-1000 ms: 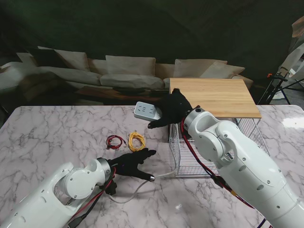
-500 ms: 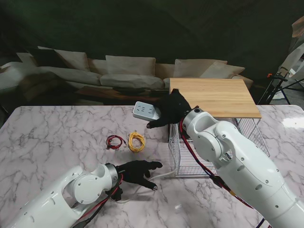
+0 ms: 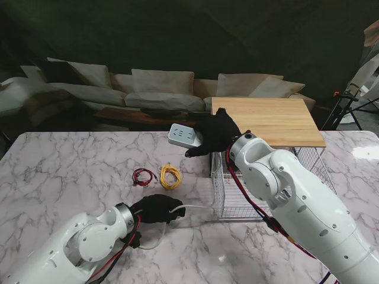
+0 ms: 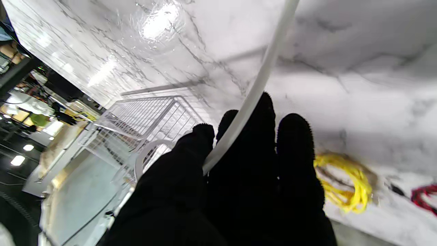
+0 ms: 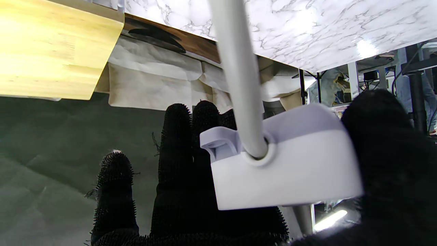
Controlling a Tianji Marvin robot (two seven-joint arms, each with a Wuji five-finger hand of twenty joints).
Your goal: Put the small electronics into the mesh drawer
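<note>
Right robot hand (image 3: 214, 135) grips the white power strip (image 3: 183, 136) and holds it up off the marble surface (image 3: 71, 165), just to the left of the mesh drawer (image 3: 228, 195) and almost exactly where it was half a second ago. The right wrist view shows the strip (image 5: 290, 171) pinched between thumb and fingers (image 5: 177, 143), with its white cord (image 5: 235, 68) leaving the end of the housing.

Left robot hand (image 3: 155, 208) differs most: a second ago its fingers were spread over the surface, and now they are curled around the cord (image 3: 192, 207), which runs slack from the fist toward the drawer's near left corner. The hand has also moved a little to the left. In the left wrist view the cord (image 4: 252, 92) passes between the gloved fingers (image 4: 293, 143) and stretches away over the marble, with the drawer (image 4: 150, 116) beyond it.

The wooden top (image 3: 266, 121) above the drawer has not moved. The yellow cable (image 3: 170, 176) and the red cable (image 3: 143, 176) lie coiled side by side on the surface, left of the drawer and farther from me than the left hand, where they were before. The yellow coil (image 4: 344, 184) and red coil (image 4: 425, 198) also show beside the left fingers.
</note>
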